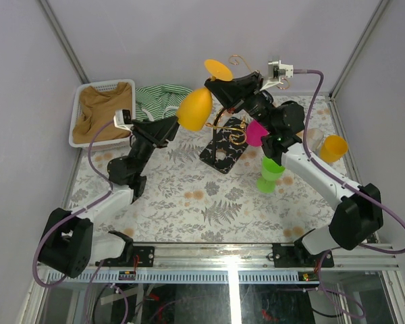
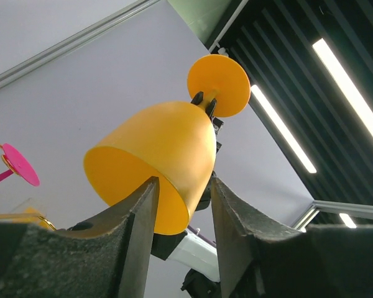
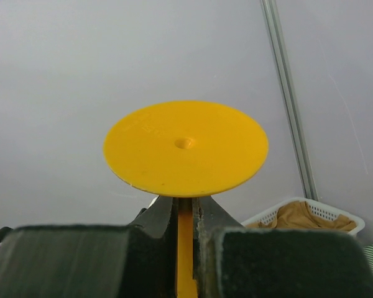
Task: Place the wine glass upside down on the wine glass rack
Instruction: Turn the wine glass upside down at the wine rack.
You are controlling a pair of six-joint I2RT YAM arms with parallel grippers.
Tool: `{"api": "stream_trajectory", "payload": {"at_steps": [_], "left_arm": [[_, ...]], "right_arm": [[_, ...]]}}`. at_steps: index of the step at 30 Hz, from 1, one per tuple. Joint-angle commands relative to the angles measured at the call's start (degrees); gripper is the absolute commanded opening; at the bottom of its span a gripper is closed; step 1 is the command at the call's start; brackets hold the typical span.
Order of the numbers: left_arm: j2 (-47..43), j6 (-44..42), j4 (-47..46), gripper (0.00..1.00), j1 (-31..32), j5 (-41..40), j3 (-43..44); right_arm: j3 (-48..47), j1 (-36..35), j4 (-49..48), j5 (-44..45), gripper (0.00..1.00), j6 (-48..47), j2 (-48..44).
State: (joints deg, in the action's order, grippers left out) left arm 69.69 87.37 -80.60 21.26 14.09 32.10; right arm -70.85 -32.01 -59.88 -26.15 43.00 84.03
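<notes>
Worktop (image 1: pixel 189 202) was covered in a fern-print cloth. White basket (image 1: pixel 74 118) of tan fabric sat at the far left corner, with a green striped cloth (image 1: pixel 158 98) just to its right.

Wine glass rack (image 1: pixel 219 154) stood at far centre on its black speckled base, gold arms and hooks rising above it. A pink glass (image 1: pixel 256 133) hung on the rack's right side. A green glass (image 1: pixel 270 174) stood on the worktop near-right of the base, and another orange glass (image 1: pixel 333 147) sat further right by the edge.

The orange wine glass (image 1: pixel 194 109) was held in the air just left of the rack and clear of the worktop. It was tilted, foot up and toward the far side, mouth down and toward the near left. It did not touch the rack.

Right pincer (image 1: pixel 214 84) reached in from the right. In the right wrist view it (image 3: pixel 186 205) was clamped tight on the stem directly under the round foot.

Left pincer (image 1: pixel 177 123) came up from the near left. In the left wrist view it (image 2: pixel 183 183) had one finger (image 2: pixel 140 217) against the rim of the bowl and the other just outside the bowl, so the bowl's edge sat between them.
</notes>
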Motion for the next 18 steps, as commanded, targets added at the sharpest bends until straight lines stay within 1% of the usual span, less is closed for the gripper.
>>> {"api": "stream_trajectory", "payload": {"at_steps": [1,7,9,10,12,13,14,16,18], "left_arm": [[1.71,2.06,-7.92,0.36,-0.23,1.37,1.72],[3.16,3.07,-9.88,0.27,-0.21,1.48,2.09],[3.25,2.97,-10.0,0.23,-0.28,1.64,2.35],[3.32,2.98,-10.08,0.18,-0.25,1.65,2.43],[3.46,3.06,-10.32,0.03,-0.24,1.61,2.53],[3.56,3.07,-10.64,0.01,-0.2,1.59,2.53],[3.68,3.07,-10.85,0.0,-0.27,1.54,2.65],[3.85,2.99,-11.02,0.0,-0.25,1.26,2.7],[4.01,2.85,-11.21,0.0,-0.25,1.03,2.86]], "right_arm": [[-0.4,-0.6,-6.65,0.29,0.0,2.49,0.71],[-0.74,-0.69,-8.46,-0.13,0.0,4.86,2.18],[-0.55,-0.69,-8.67,-0.04,0.0,5.0,2.28],[-0.45,-0.7,-8.61,-0.04,0.0,4.98,2.28],[-0.33,-0.71,-8.52,0.11,0.0,4.71,2.15],[-0.27,-0.69,-8.36,0.25,0.0,4.58,2.07],[-0.18,-0.64,-8.2,0.37,0.0,4.44,1.97],[0.12,-0.69,-8.3,0.76,0.07,4.13,1.78],[0.55,-0.69,-8.75,1.16,0.11,4.17,1.59]]}}
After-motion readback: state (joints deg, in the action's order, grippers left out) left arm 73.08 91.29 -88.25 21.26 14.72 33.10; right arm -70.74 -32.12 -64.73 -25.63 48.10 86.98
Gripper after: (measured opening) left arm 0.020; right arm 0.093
